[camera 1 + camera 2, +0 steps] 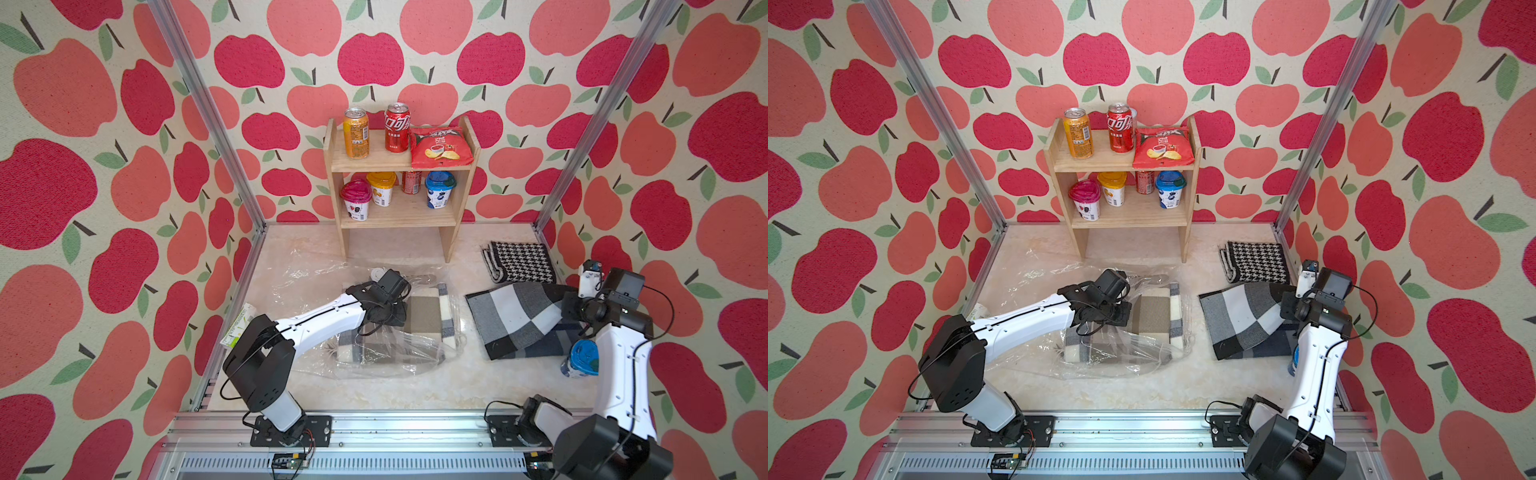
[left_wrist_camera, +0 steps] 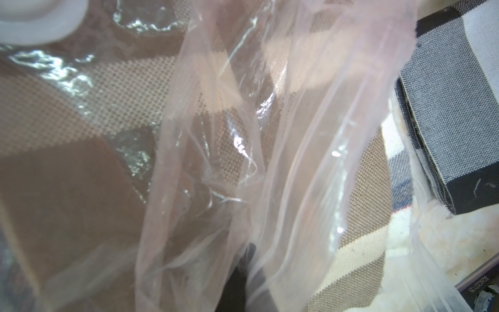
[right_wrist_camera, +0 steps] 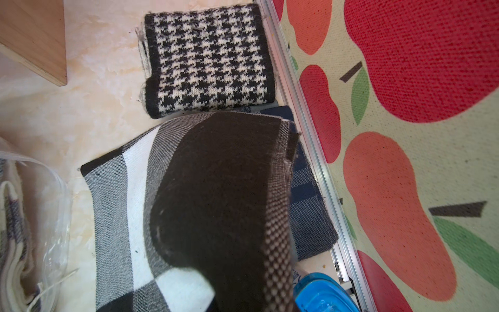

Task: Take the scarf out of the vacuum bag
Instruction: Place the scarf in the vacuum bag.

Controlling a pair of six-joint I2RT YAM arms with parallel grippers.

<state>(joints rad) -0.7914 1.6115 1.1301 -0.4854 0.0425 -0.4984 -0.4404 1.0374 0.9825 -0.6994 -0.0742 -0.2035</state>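
In a top view, the left fingers (image 1: 390, 319) clench the vacuum bag (image 1: 307, 270) over a beige scarf (image 1: 424, 316). At the bag's 3 o'clock, the right fingers (image 1: 568, 306) grasp the grey checked scarf (image 1: 511, 316), which lies outside it on the table (image 1: 415, 390). Left wrist view: bag film gathers into the grip. Right wrist view: the grey scarf's dark flap lifts off the rest.

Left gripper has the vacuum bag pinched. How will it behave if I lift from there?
The vacuum bag looks floppy: its film crumples and drapes from the left gripper. Glossy highlights suggest it is slippery. The beige scarf inside probably weighs it down, so the pinch may slip.
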